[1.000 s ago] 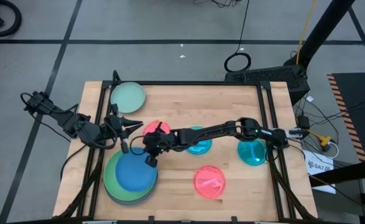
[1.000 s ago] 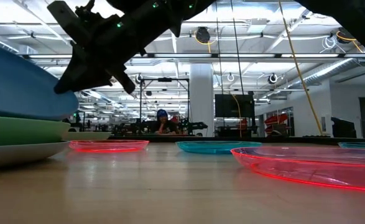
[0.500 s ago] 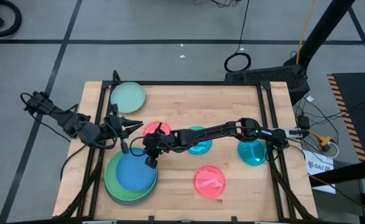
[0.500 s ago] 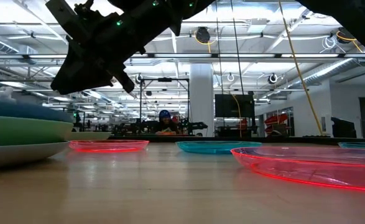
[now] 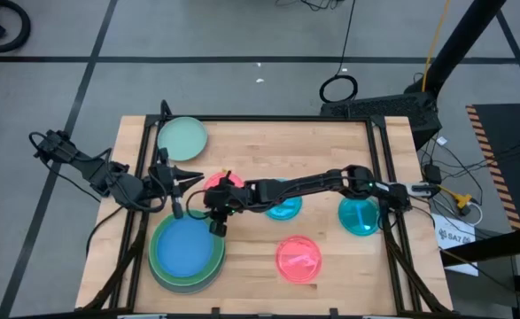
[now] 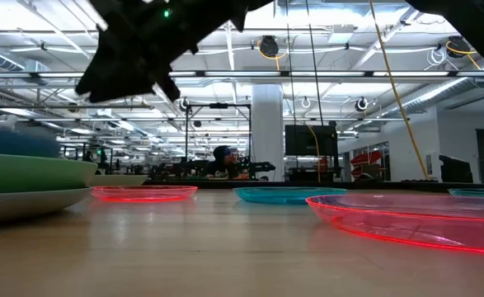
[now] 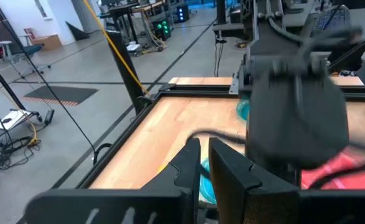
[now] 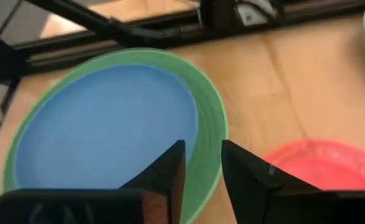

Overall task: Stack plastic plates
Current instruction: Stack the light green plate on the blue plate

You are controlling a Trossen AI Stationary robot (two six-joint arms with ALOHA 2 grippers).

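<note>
A blue plate (image 5: 187,247) lies flat on a large green plate (image 5: 159,257), which sits on a grey plate (image 5: 189,285) at the table's near left. The blue plate also shows in the right wrist view (image 8: 107,124) with the green plate (image 8: 210,124) under it. My right gripper (image 5: 217,225) hovers over the stack's far right rim, fingers (image 8: 170,171) a little apart and empty. My left gripper (image 5: 196,174) waits shut just beyond the stack. A pale green plate (image 5: 182,137), two pink plates (image 5: 298,259) (image 5: 217,184) and two teal plates (image 5: 284,204) (image 5: 360,216) rest flat on the table.
Black frame rails (image 5: 242,119) run along the table's far edge and sides. In the low view the stack (image 6: 27,177) fills the left and a pink plate (image 6: 406,216) the right. People sit at desks far behind the table (image 6: 223,161). Bare wood lies between the stack and the near pink plate.
The blue plate stood tilted, its far right edge raised at my right gripper. It has dropped flat onto the green plate. My right gripper has risen clear above the stack.
</note>
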